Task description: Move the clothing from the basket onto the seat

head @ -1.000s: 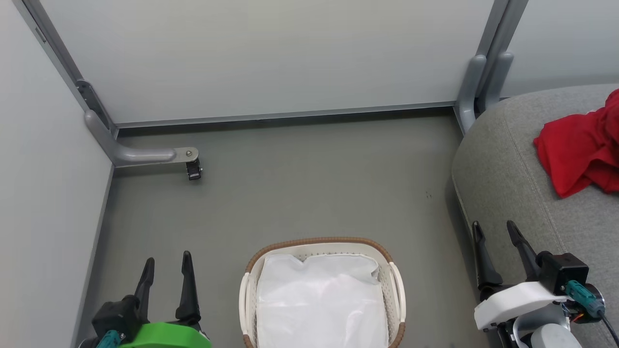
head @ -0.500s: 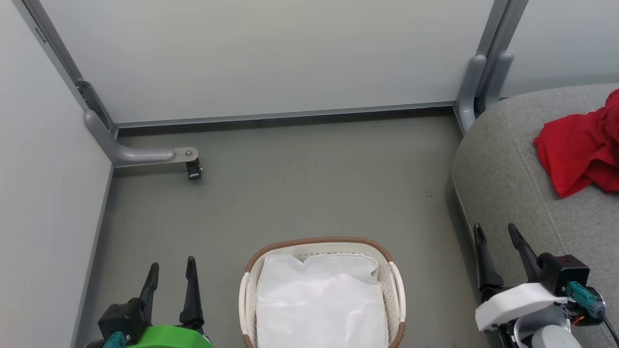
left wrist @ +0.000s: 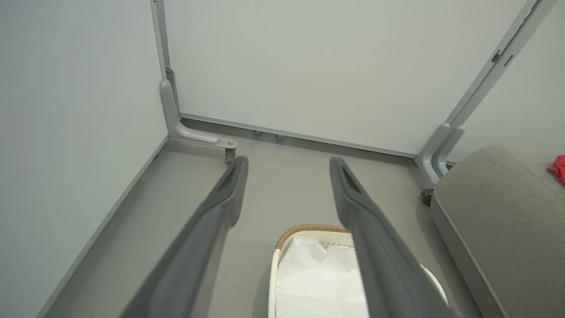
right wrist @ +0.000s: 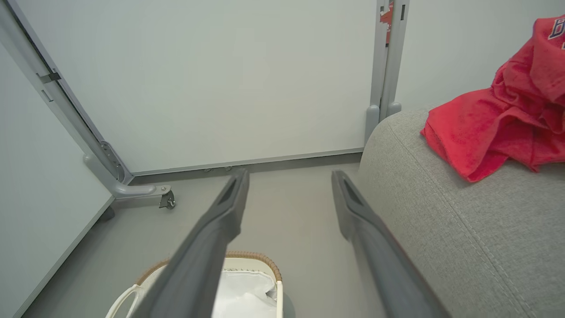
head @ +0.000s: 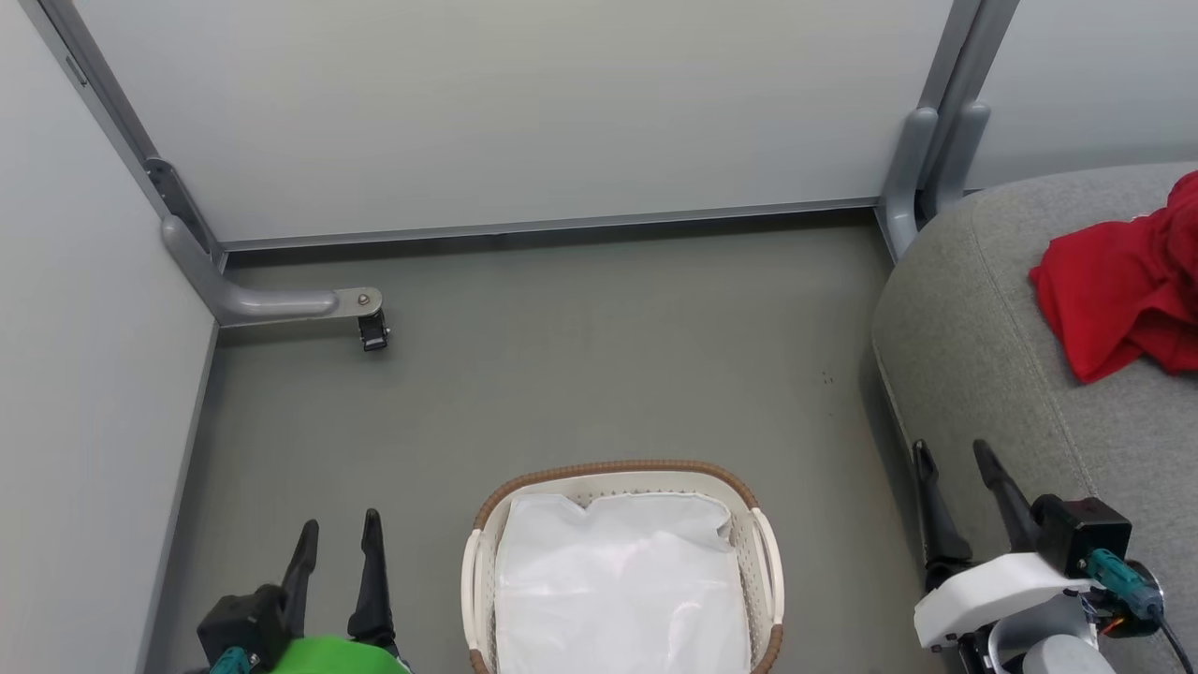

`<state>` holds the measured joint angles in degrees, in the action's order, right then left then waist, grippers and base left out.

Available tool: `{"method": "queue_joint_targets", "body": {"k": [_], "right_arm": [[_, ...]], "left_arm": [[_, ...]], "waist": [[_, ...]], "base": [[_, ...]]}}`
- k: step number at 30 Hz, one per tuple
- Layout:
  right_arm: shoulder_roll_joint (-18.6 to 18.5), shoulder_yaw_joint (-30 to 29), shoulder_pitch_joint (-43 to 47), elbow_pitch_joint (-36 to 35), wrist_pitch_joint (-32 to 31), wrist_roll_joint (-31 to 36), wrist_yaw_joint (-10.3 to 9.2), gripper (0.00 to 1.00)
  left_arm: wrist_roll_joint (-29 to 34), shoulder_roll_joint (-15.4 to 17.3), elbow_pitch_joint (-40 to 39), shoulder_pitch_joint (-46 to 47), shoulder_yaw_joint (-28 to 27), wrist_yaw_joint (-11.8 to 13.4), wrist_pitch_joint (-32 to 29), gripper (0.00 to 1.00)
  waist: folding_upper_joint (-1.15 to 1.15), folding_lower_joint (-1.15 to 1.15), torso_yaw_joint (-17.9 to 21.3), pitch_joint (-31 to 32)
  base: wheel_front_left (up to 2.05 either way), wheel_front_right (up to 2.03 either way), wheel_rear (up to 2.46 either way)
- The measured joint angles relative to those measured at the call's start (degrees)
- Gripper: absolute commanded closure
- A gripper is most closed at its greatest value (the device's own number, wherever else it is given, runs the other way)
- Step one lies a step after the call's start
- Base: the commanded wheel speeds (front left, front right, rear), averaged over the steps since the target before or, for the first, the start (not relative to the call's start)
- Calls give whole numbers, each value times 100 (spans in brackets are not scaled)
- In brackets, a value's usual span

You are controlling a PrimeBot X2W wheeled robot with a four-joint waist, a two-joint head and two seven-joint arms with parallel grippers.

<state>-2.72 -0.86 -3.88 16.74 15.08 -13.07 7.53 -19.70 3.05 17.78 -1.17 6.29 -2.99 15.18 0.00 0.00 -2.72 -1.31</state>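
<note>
The red clothing (head: 1123,290) lies crumpled on the grey seat (head: 973,328) at the right; it also shows as clothing (right wrist: 499,115) on the seat (right wrist: 441,221), and a corner of clothing (left wrist: 558,167) on the seat (left wrist: 499,212). The white basket (head: 482,552) with a brown rim stands on the floor at bottom centre, holding only its white liner; basket (left wrist: 309,229), basket (right wrist: 265,267). My left gripper (head: 339,529) is open at the lower left, empty. My right gripper (head: 950,454) is open beside the seat's front edge, empty.
Pale partition panels close off the back and left. A grey metal foot with a caster (head: 372,332) juts onto the floor at the left corner, and a grey post (head: 922,159) stands by the seat's rounded corner. Grey floor (head: 599,365) lies between basket and wall.
Both grippers have drawn back toward the bottom of the head view, the left one more. The clothing and the basket lie as before.
</note>
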Motion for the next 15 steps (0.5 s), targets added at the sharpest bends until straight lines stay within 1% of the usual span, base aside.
{"method": "queue_joint_targets", "body": {"k": [4,15], "right_arm": [[41,-2,88,181,-23,-19,0,100],[44,-75,93,169,-336,-1145,0,100]], "left_arm": [[-43,-14,190,-72,-2,0,-10,100],[-1039,-20,149,-54,-170,-44,-343,100]], "waist": [[0,0,2,1],[0,0,26,11]], "base": [[0,0,0],[0,0,0]]}}
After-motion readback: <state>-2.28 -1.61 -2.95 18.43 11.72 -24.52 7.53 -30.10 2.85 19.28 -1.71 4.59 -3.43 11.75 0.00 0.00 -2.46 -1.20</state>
